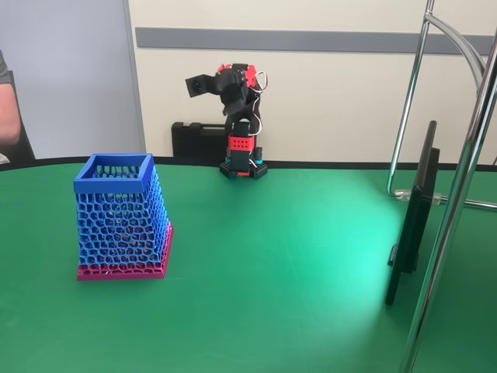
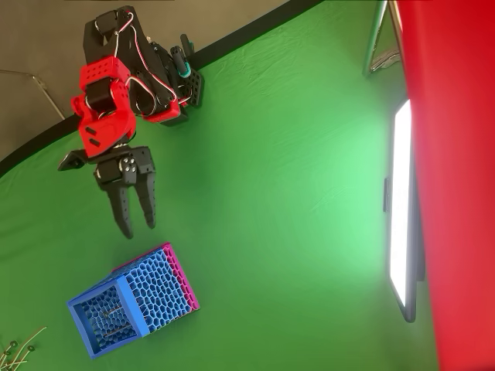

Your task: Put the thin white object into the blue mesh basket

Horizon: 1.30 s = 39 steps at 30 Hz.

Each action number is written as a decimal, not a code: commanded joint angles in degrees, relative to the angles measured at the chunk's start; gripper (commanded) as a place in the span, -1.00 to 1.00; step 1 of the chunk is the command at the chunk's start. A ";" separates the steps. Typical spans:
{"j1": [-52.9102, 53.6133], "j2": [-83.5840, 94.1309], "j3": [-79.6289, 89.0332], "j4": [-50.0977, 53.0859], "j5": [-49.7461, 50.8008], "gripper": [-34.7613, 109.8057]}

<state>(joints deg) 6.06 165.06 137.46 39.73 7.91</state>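
The blue mesh basket [image 1: 120,217] stands upright on the green table at the left, blue square rim up and pink base down. From overhead the basket [image 2: 162,290] shows its open mouth, and a thin pale strand [image 2: 110,312] that looks like the thin white object lies inside it. My gripper [image 2: 139,229] hangs above the table just beyond the basket, pointing toward it. Its fingers are slightly apart with nothing between them. In the fixed view the gripper [image 1: 198,84] is raised at the back on the folded red and black arm.
A flat screen [image 1: 411,225] stands on edge at the right, beside a chrome stand [image 1: 458,194]. A black case [image 1: 194,141] sits behind the arm's base. Several thin pale strands [image 2: 19,348] lie at the overhead view's lower left corner. A person's arm [image 1: 9,116] is at the left edge.
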 commanded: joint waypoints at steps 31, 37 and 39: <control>-5.89 25.40 39.20 9.76 -16.70 -0.36; -5.45 25.40 39.20 9.76 -16.17 -0.51; -5.45 25.40 39.20 9.76 -16.08 -0.51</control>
<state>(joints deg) 0.53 190.11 176.22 49.13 -8.53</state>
